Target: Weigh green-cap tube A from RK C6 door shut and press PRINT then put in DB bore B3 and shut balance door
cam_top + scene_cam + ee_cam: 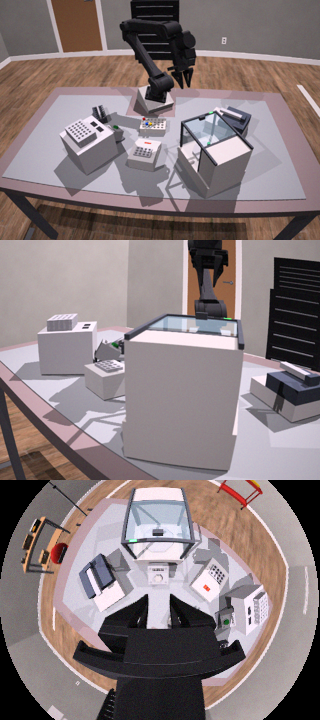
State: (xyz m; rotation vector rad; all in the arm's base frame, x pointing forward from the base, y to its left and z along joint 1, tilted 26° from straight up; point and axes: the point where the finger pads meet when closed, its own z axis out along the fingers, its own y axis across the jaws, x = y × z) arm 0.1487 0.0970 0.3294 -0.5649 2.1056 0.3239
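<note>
My gripper is open and empty, high above the table on the arm's side of the balance. Tube A's green cap shows through the glass inside the balance; its body is hard to make out. The glass door is shut, its dark handle at the front edge. The green lamp is lit. The dry block DB shows empty bores.
The rack RK holds red, blue and yellow caps. A navy-and-white station flanks the balance. Across stand a big white box, a grey sloping unit with a green part, and a black block.
</note>
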